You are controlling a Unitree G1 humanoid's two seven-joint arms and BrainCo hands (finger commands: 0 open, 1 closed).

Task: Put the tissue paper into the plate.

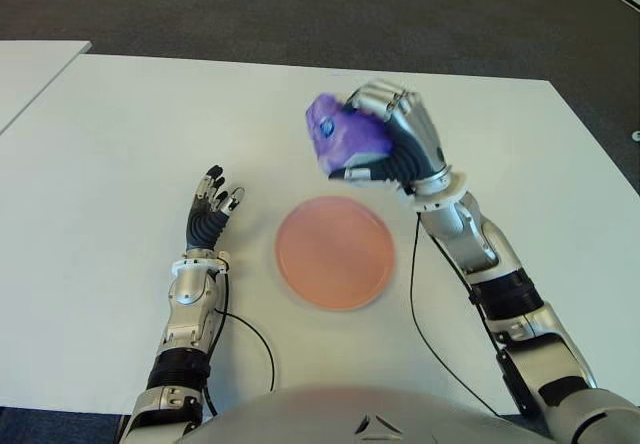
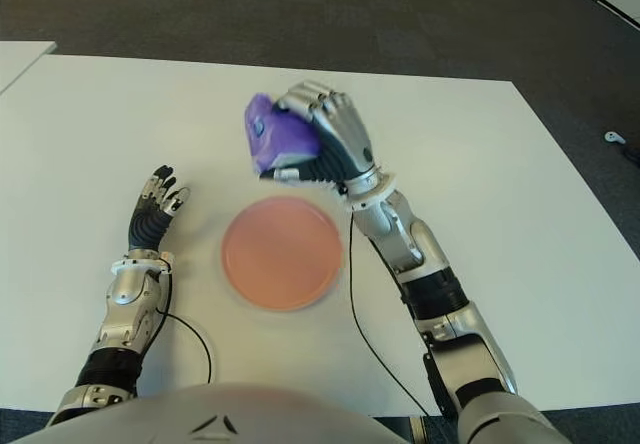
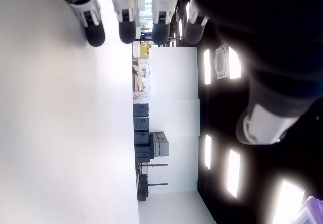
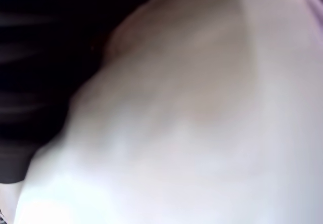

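On the left side of the white table (image 1: 110, 144), the left hand (image 1: 208, 216) is seen just to the left of the plate, its fingers (image 1: 214, 189) extended and loosely spread, with nothing held; it is taken to be idle. Whether it touches the tabletop cannot be told.

In the middle, near the robot's body, the pink round plate (image 1: 334, 252) is laid flat on the table and nothing is seen in it.

Just beyond the plate's far edge, slightly to its right, the right hand (image 1: 395, 144) is raised above the table with its fingers curled tightly around a purple tissue pack (image 1: 338, 134), which protrudes from the left side of the fist. The pack is therefore held in the air, close to the plate but not yet over its centre. The right wrist view is filled by a pale blur, so the grasp is read from the eye views.

The carrying step is judged to be in hand: the pack has been picked up and not yet delivered. For the next move, the right hand would need to be brought back toward the robot and lowered over the plate's middle, after which the fingers would be opened so that the pack is released inside the rim.
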